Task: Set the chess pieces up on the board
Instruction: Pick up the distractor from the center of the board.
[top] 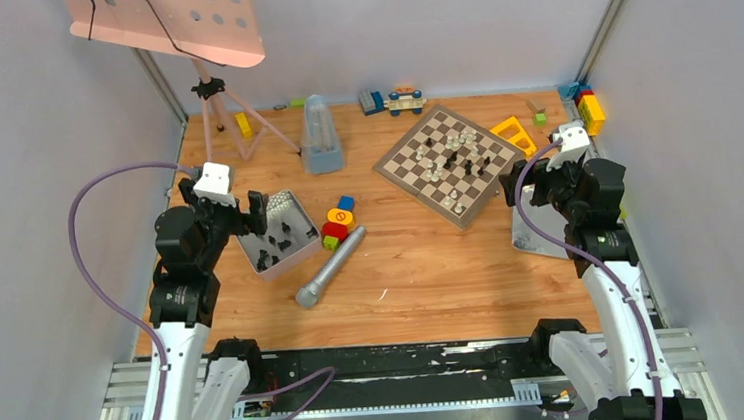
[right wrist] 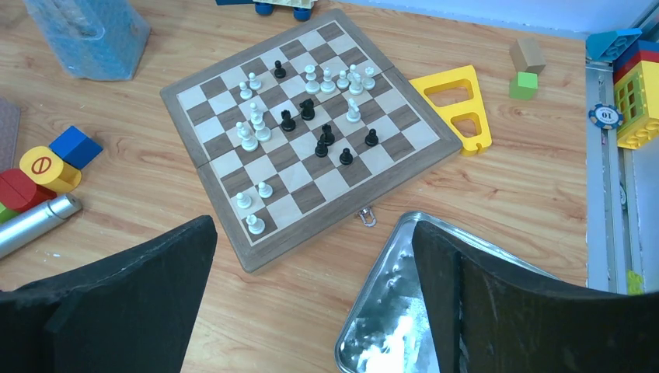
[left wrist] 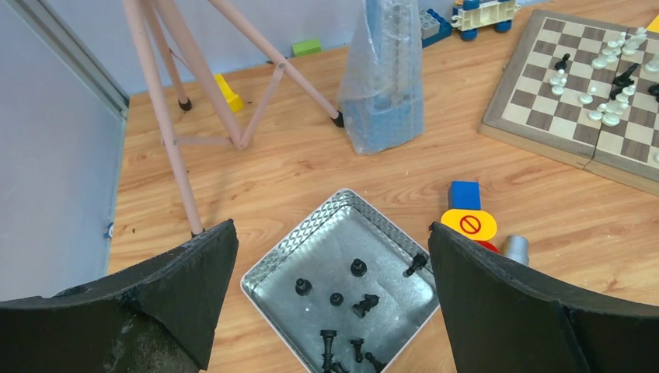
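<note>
The left gripper (left wrist: 332, 230) hangs with its jaws spread wide above a metal tray (left wrist: 289, 256) at the near left of the table (left wrist: 256, 167), gripping nothing. Inside lie several black chess pieces (left wrist: 357, 268), tiny, some tipped on their sides and spread across the middle and near part. I judge this the riskiest pick: the broad fingers may pinch two at once, squirt one out, or catch the tray wall and shove the tray along.

The right gripper (right wrist: 312, 229) is likewise spread and holds nothing, poised over a second metal tray (right wrist: 385, 315) just beside the board's near edge.

The chessboard (right wrist: 299, 198) sits further out on the right half of the table, turned corner-on to the arms. White pieces (right wrist: 250, 138) and black pieces (right wrist: 325, 144) stand scattered over its middle squares, several close together, so a descending finger could topple neighbours. The skewed board also makes a misjudged square likely.

Between the left tray and the board lie coloured blocks (top: 338, 223) and a silver cylinder (top: 330, 265). A low carry could clip them, and the cylinder would probably roll.
</note>
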Robot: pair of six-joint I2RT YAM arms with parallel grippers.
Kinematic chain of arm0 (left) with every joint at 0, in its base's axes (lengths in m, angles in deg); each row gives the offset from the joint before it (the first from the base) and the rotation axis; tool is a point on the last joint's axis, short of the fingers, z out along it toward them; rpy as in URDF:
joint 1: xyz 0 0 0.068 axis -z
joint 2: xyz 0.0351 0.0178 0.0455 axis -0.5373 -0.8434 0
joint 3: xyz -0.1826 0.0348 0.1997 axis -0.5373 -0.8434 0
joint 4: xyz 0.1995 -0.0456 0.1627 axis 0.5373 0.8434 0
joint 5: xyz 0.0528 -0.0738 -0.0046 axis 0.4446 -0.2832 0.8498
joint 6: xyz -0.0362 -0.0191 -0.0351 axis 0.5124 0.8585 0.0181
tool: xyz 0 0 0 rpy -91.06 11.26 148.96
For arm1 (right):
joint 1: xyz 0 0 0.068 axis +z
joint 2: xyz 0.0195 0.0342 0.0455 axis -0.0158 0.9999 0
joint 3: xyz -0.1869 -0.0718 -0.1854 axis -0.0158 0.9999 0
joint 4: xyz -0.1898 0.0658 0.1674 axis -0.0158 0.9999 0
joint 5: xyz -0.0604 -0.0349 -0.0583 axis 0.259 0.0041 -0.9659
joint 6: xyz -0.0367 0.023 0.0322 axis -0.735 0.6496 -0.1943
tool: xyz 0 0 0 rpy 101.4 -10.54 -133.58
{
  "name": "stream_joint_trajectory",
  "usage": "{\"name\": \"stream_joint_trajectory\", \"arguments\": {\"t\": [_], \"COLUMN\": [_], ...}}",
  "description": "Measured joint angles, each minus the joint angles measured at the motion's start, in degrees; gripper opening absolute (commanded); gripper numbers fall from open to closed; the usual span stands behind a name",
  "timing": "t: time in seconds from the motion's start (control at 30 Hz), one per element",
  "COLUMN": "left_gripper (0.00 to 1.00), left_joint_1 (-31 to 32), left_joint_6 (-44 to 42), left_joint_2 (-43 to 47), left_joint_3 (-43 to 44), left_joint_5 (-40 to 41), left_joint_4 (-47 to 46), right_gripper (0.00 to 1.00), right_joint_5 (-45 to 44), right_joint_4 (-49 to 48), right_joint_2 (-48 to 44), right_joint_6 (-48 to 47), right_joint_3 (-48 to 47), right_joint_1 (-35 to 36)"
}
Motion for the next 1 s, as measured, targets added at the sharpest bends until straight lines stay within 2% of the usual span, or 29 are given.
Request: {"name": "stream_joint_trajectory", "arguments": {"t": [0.33, 0.63, 0.73, 0.83, 1.0], "left_gripper": [1.0, 0.99, 0.97, 0.93, 0.81], "left_joint_1": [0.0, 1.3, 7.4, 16.2, 28.2], "left_joint_6": [-1.7, -12.2, -16.5, -19.2, -20.4], "left_joint_2": [0.4, -4.7, -9.5, -13.8, -22.6], "left_joint_3": [0.0, 6.3, 9.6, 9.4, 8.4], "left_joint_5": [-1.7, -13.0, -12.6, -8.9, -1.9], "left_joint_4": [2.0, 13.9, 18.5, 21.6, 24.8], "right_gripper": [1.0, 1.0, 1.0, 1.0, 1.0], "right_joint_5": [0.7, 2.2, 3.3, 4.2, 5.1], "right_joint_4": [0.0, 0.0, 0.0, 0.0, 0.0], "right_joint_2": [0.0, 0.0, 0.1, 0.4, 0.7], "right_joint_6": [-0.4, -1.2, -1.5, -1.9, -2.3], "right_joint_3": [0.0, 0.3, 0.8, 0.9, 0.9], "right_joint_1": [0.0, 0.0, 0.0, 0.0, 0.0]}}
